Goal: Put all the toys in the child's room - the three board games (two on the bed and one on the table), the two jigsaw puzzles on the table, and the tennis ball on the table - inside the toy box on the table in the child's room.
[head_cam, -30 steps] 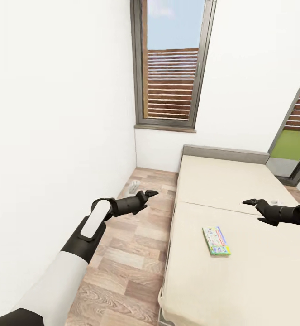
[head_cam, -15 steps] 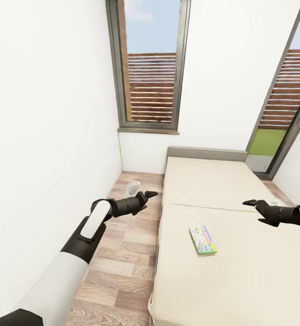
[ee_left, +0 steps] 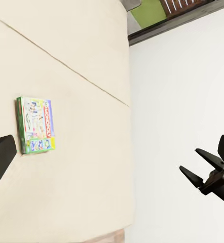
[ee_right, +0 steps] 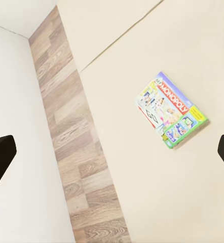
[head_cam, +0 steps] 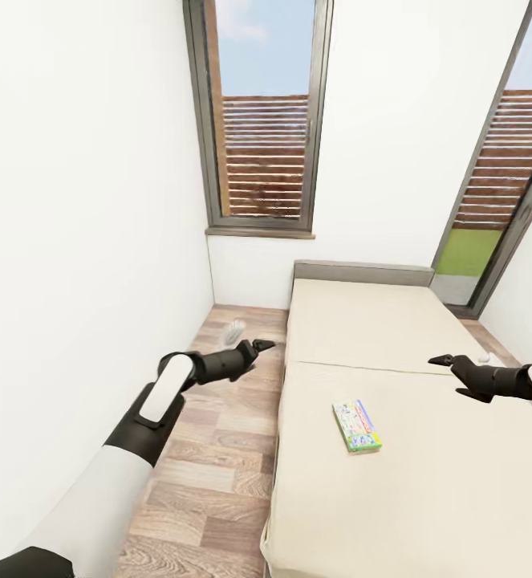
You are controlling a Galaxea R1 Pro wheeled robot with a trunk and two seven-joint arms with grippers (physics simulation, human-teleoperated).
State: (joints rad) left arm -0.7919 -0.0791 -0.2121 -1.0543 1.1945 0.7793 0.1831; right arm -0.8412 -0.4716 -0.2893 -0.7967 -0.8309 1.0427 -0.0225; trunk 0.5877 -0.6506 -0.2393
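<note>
The Monopoly box (head_cam: pixel 357 426) lies flat and untouched on the cream mattress of the bed (head_cam: pixel 426 498), so at least this board game is left to carry to the toy box. The left gripper (head_cam: pixel 259 346) hangs over the wood floor (head_cam: pixel 209 474) beside the bed and the right gripper (head_cam: pixel 446 365) above the mattress. Both have their fingers apart and hold nothing, well apart from the box.

— What is the bed (head_cam: pixel 426 498) made of?
— Matt cream cloth, smooth, with one seam across it. The Monopoly box (head_cam: pixel 357 426) on it looks like printed card (slightly glossy).
— And the floor (head_cam: pixel 209 474)?
— Wood planks, visible grain, pale brown. The walls (head_cam: pixel 81 241) are plain matt white.
</note>
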